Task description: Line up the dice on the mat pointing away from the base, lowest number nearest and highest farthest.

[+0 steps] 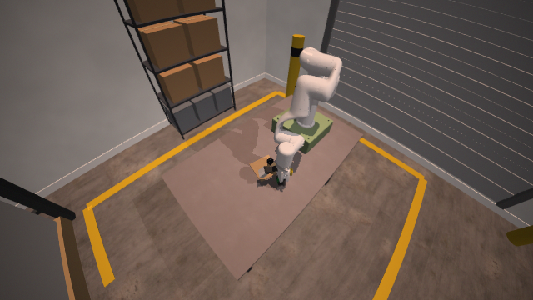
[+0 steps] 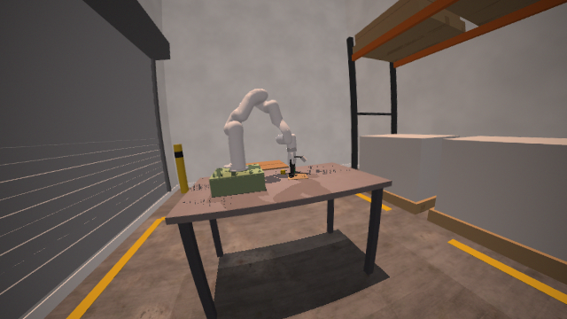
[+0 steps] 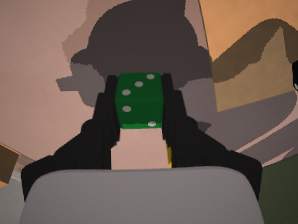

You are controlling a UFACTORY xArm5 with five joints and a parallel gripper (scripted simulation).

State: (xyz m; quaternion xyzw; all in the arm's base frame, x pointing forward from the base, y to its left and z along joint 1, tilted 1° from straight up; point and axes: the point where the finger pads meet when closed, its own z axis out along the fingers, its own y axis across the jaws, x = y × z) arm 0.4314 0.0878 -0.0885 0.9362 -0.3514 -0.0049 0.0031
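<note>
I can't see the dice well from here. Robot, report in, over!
End effector shut on green die. Die beside the orange mat, not on it. Yellow die off the mat. Nothing blocking.

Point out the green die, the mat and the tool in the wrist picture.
green die (image 3: 140, 99), wrist view, on its pip-marked face.
mat (image 3: 246, 10), wrist view, on its bare orange surface.
tool (image 3: 140, 104), wrist view, midway between the fingertips, shut on the die.

The counter (image 2: 310, 190), at frame centre, is shown carrying the green robot base (image 2: 236, 179) and, just right of it, an orange mat (image 2: 298, 176).
</note>
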